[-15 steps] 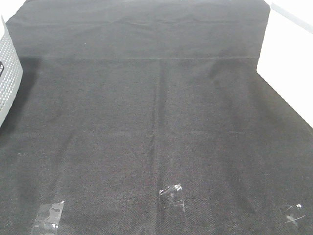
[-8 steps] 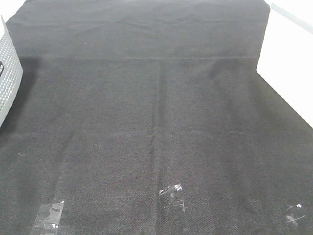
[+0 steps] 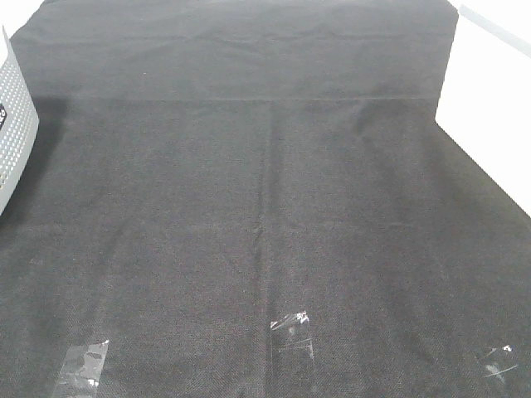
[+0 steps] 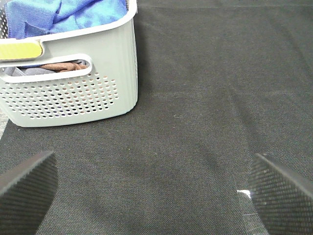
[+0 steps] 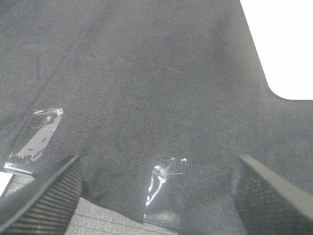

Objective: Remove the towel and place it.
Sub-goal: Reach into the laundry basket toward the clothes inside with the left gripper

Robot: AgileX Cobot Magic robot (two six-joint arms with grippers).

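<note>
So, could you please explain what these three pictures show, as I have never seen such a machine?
It is a robot with two arms. One picture comes from a camera mounted high, the other two from a camera on each wrist. A large black cloth lies spread out, with clear tape strips on it. The left wrist picture shows the left hand, open and empty, facing a pale grey perforated plastic basket that holds the bright blue microfibre towel. The right hand is open and empty too.

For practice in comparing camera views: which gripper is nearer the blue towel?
Left. The left gripper, fingers open, faces the basket holding the towel, not touching it. The right gripper hangs over black cloth and tape, no towel in its view.
</note>
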